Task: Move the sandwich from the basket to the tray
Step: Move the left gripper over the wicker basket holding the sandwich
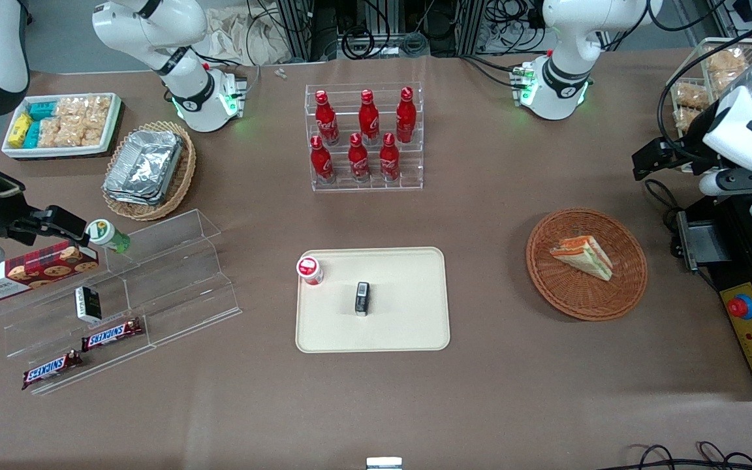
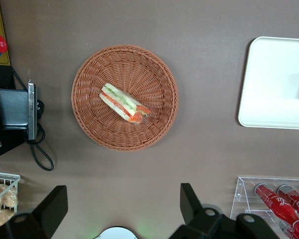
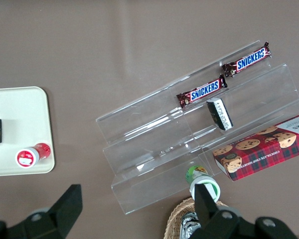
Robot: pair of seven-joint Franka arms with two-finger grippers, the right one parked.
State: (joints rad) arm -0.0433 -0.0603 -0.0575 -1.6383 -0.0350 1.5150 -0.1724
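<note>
Sandwich (image 1: 583,256) is lying flat in the basket (image 1: 624,297), slightly off centre, wrap on, nothing else in there with it.

Going left to right in the front view: the tray (image 1: 408,326) is sitting near the middle of the counter (image 1: 493,391), carrying a red-capped cup (image 1: 309,269) at its corner and a small dark box (image 1: 362,298) near its centre. Basket is resting well apart from the tray, toward the working arm's end of the counter. Gripper (image 2: 122,211) is hovering high over the counter beside the basket, fingers (image 2: 51,208) spread wide, pinching nothing.

My read: reach step is only starting. To do it well:
- Centre the gripper over the sandwich, not over the basket's middle.
- Yaw the wrist so the fingers are closing across the two flat bread faces, not along the long filling edge (image 2: 120,102).
- Descend slowly; the basket's weave (image 2: 139,74) looks shallow, so the fingertips may be catching it.
- Squeeze lightly; soft bread is likely crushing, and the wrap may be slipping.
- Aim the drop at bare tray (image 2: 274,99) nearest the basket, clear of cup and box.
</note>
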